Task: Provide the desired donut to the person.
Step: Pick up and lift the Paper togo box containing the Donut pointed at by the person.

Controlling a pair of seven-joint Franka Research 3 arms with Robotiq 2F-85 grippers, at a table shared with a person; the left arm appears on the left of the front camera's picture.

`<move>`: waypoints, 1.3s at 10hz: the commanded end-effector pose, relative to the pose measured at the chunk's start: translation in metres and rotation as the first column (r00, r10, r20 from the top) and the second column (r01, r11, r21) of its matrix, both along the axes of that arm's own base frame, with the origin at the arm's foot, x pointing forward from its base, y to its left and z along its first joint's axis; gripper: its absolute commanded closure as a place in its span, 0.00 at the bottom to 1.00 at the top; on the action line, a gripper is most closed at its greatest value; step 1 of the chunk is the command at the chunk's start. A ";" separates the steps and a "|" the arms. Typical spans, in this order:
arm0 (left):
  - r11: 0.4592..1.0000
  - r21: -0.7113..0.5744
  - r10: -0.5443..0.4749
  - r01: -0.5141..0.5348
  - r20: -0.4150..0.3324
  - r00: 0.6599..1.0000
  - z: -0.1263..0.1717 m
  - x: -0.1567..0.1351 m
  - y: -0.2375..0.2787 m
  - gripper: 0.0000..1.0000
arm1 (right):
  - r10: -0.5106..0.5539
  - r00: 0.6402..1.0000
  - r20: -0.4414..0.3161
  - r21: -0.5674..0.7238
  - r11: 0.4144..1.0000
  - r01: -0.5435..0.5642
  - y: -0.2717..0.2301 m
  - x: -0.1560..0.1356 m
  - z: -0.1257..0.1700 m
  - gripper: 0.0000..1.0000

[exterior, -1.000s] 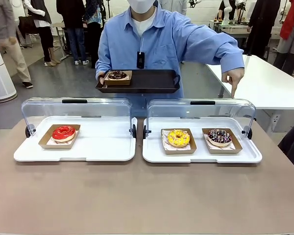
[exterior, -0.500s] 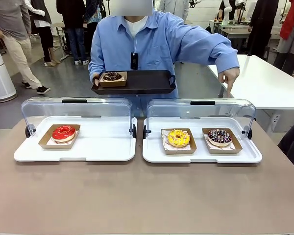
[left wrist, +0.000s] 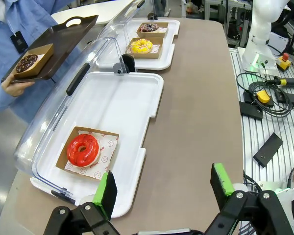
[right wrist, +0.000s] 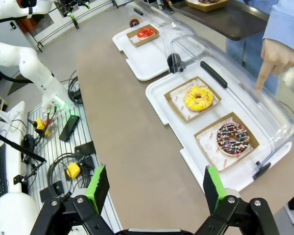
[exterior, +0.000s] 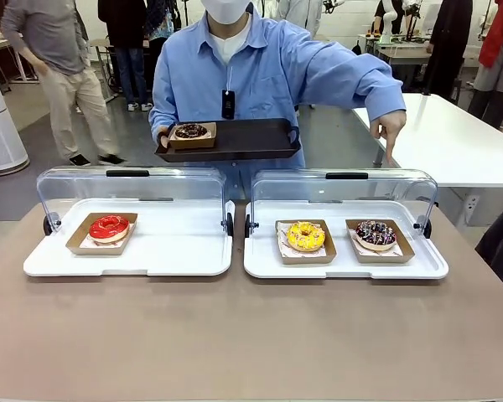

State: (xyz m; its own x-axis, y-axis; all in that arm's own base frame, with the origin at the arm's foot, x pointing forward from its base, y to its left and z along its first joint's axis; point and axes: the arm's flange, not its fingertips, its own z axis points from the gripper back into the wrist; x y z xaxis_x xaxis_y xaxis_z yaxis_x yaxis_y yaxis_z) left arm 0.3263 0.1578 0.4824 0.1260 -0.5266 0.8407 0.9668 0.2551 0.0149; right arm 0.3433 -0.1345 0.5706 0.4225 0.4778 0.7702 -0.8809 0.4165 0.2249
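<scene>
The left gripper (left wrist: 164, 185) and the right gripper (right wrist: 157, 185) are held wide apart, with nothing gripped. On the table (exterior: 251, 335), a red donut (exterior: 109, 226) is kept in the left white tray (exterior: 151, 266). A yellow donut (exterior: 305, 235) and a sprinkled donut (exterior: 375, 234) are kept in the right white tray (exterior: 344, 270). Behind them, a black tray (exterior: 243, 139) is held by the person (exterior: 260, 75). The person's hand (exterior: 391, 127) is pointed down toward the sprinkled donut.

Brown table (exterior: 251, 335); on it, left white tray (exterior: 184, 244) beside right white tray (exterior: 339, 270).
</scene>
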 end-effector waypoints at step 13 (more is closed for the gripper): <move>1.000 -0.007 0.018 -0.018 -0.003 1.000 0.002 0.001 0.001 0.00 | 0.000 1.000 0.000 0.000 1.000 0.000 0.000 0.000 0.000 0.00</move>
